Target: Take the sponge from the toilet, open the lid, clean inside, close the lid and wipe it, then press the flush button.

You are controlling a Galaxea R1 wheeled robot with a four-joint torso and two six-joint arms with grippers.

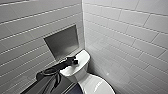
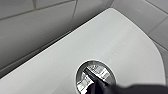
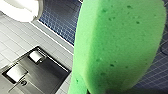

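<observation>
Green and porous, the sponge (image 3: 117, 45) sits clamped in the right gripper (image 3: 110, 92), held above the blue mosaic floor (image 3: 60, 20). Closer to the wall, the toilet (image 1: 75, 73) has its lid (image 1: 96, 86) down. Over the tank top reaches the left gripper (image 1: 74, 61), its dark tip touching the shiny round flush button (image 2: 100, 71); those jaws are closed. Behind the tank, a steel niche (image 1: 62, 41) is set into white wall tiles (image 1: 125, 32).
</observation>
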